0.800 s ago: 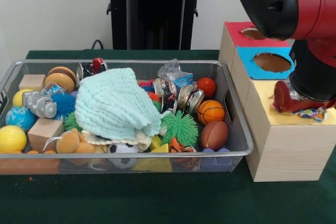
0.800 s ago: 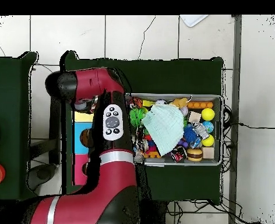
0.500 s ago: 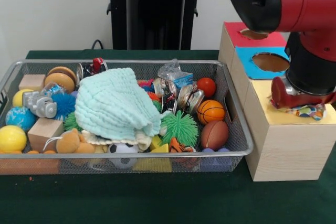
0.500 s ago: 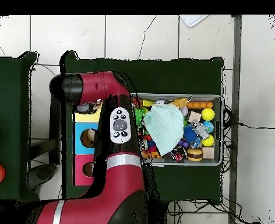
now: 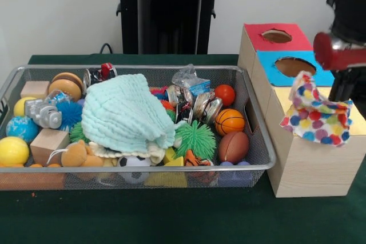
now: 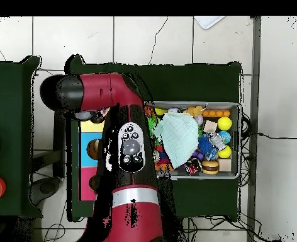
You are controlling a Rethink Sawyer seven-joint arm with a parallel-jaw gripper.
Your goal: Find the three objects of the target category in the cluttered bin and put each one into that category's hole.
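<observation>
A spotted white cloth [image 5: 315,114] lies on top of the yellow-topped box [image 5: 311,164], and its lower edge drapes over the box's front. My gripper [image 5: 342,96] stands just above and right of it and has let go of the cloth. The cloth hides the yellow box's hole in the front view, and the arm [image 6: 129,151] hides it in the overhead view. The wire-mesh bin [image 5: 137,68] lies to the left, full of toys. No other spotted piece shows in it.
A mint cloth [image 5: 126,112] lies heaped mid-bin over a cream cloth [image 5: 151,152], among balls, wooden blocks and green spiky toys. The blue-topped box [image 5: 269,70] and red-topped box [image 5: 254,32] stand behind the yellow one. The bin also shows in the overhead view [image 6: 239,142].
My gripper has risen from the yellow box top and left the spotted cloth there. The cloth now lies spread out instead of lying bunched under the gripper.
</observation>
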